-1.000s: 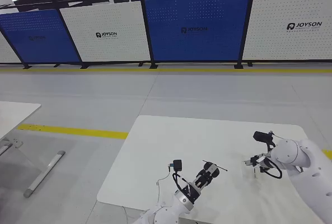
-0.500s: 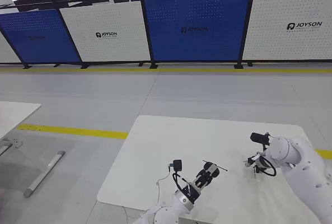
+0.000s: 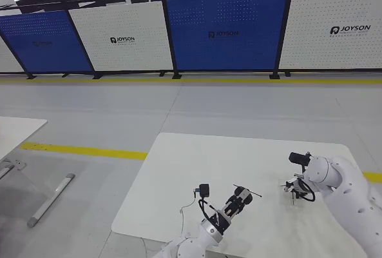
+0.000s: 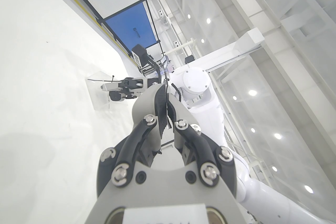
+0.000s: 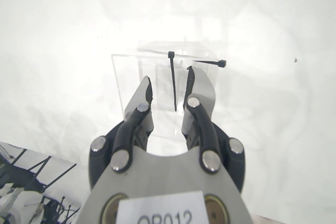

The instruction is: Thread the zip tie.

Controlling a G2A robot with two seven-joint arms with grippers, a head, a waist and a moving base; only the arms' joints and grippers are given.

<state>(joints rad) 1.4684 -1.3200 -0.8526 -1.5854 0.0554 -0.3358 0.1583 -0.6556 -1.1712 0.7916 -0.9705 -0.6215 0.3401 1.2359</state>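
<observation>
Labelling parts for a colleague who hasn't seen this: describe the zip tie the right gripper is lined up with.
On the white table stands a small clear plastic stand, right in front of the open right gripper. It carries two black ties; yours is the upright zip tie, head on top, tail hanging down, while the other zip tie lies flat along the top edge.

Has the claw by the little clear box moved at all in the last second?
Yes, slightly. In the top view the right gripper has crept toward the middle of the table, away from its right edge.
</observation>
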